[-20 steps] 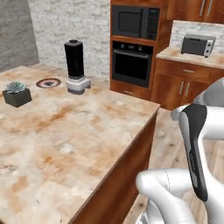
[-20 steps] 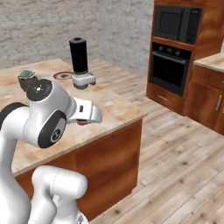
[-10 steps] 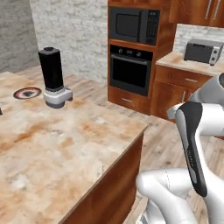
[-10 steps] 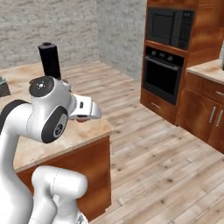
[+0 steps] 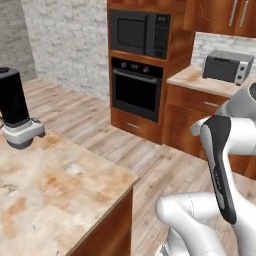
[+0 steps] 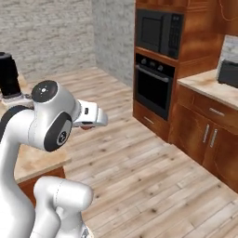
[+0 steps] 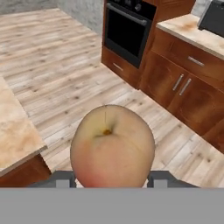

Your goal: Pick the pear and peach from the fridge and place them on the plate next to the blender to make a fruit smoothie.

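The round, smooth peach [image 7: 112, 146], yellowish with a pink-red blush, sits clamped between the jaws above the wooden floor [image 7: 52, 57]; it looks light, soft, easily bruised, so gripping its widest middle seems safest.

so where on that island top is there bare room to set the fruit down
The marble island top is bare from the blender at its far left across to the near corner by the wood floor. The peach sits in the jaws. Only the spots of the blender, plate and potted plant are taken.
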